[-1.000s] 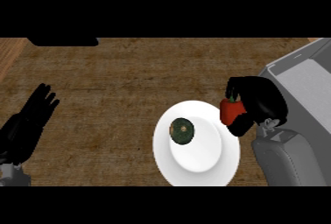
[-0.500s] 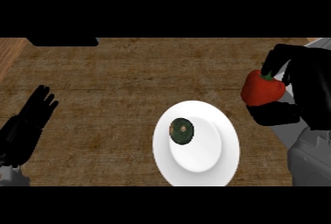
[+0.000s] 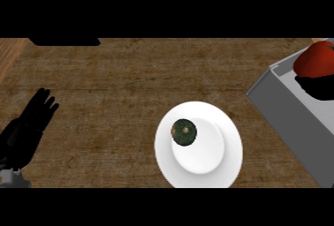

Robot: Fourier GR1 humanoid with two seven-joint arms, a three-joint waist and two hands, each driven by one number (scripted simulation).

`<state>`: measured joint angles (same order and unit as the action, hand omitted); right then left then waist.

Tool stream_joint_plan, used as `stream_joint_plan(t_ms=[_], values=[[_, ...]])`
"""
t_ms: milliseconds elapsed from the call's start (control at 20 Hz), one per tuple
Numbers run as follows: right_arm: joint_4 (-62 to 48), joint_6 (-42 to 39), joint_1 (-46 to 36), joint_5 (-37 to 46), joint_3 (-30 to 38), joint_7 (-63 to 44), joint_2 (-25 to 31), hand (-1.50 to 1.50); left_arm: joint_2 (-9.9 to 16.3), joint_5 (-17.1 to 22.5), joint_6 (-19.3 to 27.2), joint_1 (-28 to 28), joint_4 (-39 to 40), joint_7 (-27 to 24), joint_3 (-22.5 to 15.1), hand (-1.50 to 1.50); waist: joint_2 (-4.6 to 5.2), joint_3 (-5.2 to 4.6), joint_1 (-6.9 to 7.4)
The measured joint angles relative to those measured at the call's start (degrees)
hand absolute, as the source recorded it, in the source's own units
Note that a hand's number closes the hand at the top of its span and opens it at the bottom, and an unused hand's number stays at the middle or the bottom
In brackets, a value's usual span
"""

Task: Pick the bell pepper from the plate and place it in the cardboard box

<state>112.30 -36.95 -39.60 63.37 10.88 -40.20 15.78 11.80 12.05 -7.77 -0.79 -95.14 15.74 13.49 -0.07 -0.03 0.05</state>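
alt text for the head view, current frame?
The right hand holds a red bell pepper above the grey box at the view's right edge. On the brown counter, a white plate carries a dark green round item. The open left hand rests at the left edge.

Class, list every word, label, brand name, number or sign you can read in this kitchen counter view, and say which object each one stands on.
None: no readable text, number or sign shows on anything here.
The white plate, the dark round item on it, the red bell pepper, the grey box and the wooden counter are all unmarked.
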Motion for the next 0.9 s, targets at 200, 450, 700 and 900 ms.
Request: stream_joint_plan(t_ms=[200, 450, 700, 900], values=[[-4.8, 2.1, 1.2, -0.5, 2.1, 4.0, 4.1, 1.50, -0.3, -0.4, 0.9, -1.4, -0.4, 1.1, -0.3, 0.00, 0.06, 0.02, 0.05], [-13.7, 8.0, 2.0, -2.2, 6.1, 11.8, 9.2, 1.50, -0.3, -0.4, 1.1, -1.7, -1.3, 2.4, -0.6, 0.00, 0.12, 0.03, 0.24], [-20.3, 15.1, 3.8, -2.7, 6.7, 17.0, 10.1, 1.50, -0.2, -0.2, 0.3, -1.6, -0.4, 1.6, -0.1, 0.00, 0.13, 0.03, 0.29], [-26.4, 20.5, 6.5, -3.6, 7.9, 22.0, 10.5, 1.50, 0.1, 0.4, -0.5, -0.9, -1.1, 1.6, 0.3, 0.00, 0.14, 0.04, 0.33]])
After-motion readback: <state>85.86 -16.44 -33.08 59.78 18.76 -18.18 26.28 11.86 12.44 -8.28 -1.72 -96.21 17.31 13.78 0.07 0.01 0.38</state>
